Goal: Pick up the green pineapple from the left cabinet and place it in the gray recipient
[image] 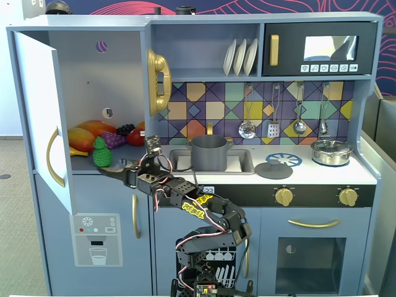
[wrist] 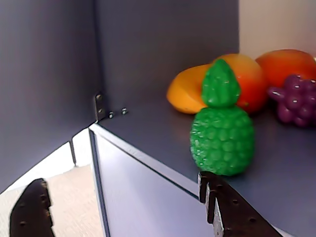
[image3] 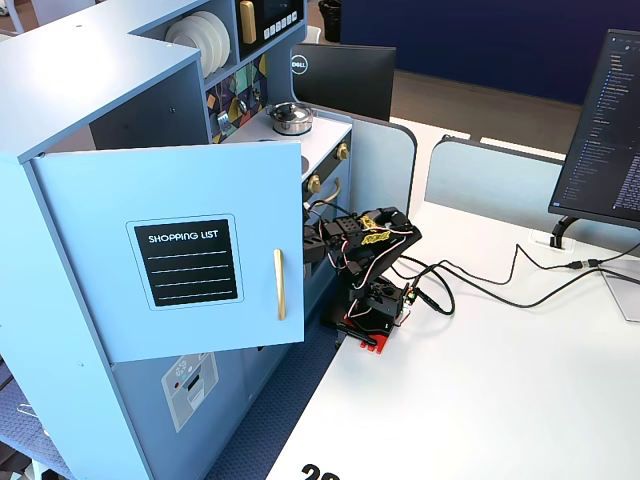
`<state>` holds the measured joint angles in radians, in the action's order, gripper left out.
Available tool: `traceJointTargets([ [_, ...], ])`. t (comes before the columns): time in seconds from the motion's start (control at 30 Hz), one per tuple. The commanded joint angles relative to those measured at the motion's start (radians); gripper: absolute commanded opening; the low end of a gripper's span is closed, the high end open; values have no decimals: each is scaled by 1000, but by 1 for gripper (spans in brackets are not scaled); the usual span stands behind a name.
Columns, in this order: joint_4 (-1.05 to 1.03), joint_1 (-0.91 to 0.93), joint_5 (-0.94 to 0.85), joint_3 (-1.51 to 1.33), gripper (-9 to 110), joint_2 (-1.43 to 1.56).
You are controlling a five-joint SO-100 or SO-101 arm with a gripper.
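The green pineapple [image: 101,153] stands upright at the front edge of the left cabinet [image: 93,80], whose door [image: 37,117] is swung open. My gripper [image: 114,168] is open and empty, just in front of and below the pineapple. In the wrist view the pineapple [wrist: 222,133] stands just beyond my right finger [wrist: 232,207], outside the gap of my gripper [wrist: 121,180], which spans the cabinet's front edge. The gray recipient [image: 209,153] sits in the sink to the right. In the side fixed view the open door [image3: 180,250] hides the pineapple and my gripper.
Behind the pineapple lie orange-red mangoes [image: 86,133] and a purple grape bunch [image: 113,139]. A flat gray lid [image: 273,170] and a shiny silver pot [image: 331,151] rest on the counter. A gold telephone [image: 158,81] hangs on the cabinet's right wall.
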<state>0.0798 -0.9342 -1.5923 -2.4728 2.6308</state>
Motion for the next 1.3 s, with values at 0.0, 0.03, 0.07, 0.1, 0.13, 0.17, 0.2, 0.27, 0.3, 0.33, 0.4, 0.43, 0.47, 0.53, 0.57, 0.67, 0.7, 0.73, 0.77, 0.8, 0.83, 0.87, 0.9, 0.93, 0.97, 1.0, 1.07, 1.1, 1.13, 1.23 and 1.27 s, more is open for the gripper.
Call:
traceJointTargets([
  [0.0, 60, 31, -29, 55, 39, -43],
  [0.03, 74, 38, -29, 58, 40, -58],
  [0.07, 84, 48, -29, 61, 41, -75],
  [0.1, 101, 61, -28, 66, 43, -92],
  [0.13, 120, 72, -21, 71, 44, -112],
  [0.17, 133, 86, -17, 77, 44, -135],
  [0.2, 149, 98, -11, 86, 45, -155],
  [0.27, 178, 109, 6, 107, 45, -195],
  [0.3, 183, 115, 6, 118, 45, -212],
  [0.33, 195, 117, 6, 129, 45, -229],
  [0.4, 201, 121, 5, 150, 45, -264],
  [0.43, 201, 127, 0, 158, 45, -278],
  [0.47, 201, 129, 0, 166, 45, -291],
  [0.53, 201, 132, 3, 189, 45, -318],
  [0.57, 202, 132, 3, 206, 45, -334],
  [0.67, 204, 138, 5, 264, 44, -397],
  [0.7, 204, 140, 5, 282, 44, -417],
  [0.73, 204, 143, 2, 299, 44, -436],
  [0.77, 204, 146, 0, 311, 44, -453],
  [0.8, 204, 147, -2, 324, 44, -468],
  [0.83, 204, 147, -3, 337, 44, -483],
  [0.87, 206, 149, -5, 353, 44, -500],
  [0.9, 206, 149, -9, 367, 43, -515],
  [0.93, 207, 149, -14, 380, 43, -532],
  [0.97, 207, 149, -12, 396, 43, -548],
  [1.0, 206, 149, -11, 410, 43, -561],
  [1.07, 210, 147, -18, 436, 43, -589],
  [1.1, 213, 147, -21, 449, 42, -604],
  [1.13, 213, 147, -25, 463, 42, -618],
  [1.23, 213, 150, -28, 503, 42, -663],
  [1.27, 213, 153, -31, 517, 42, -678],
])
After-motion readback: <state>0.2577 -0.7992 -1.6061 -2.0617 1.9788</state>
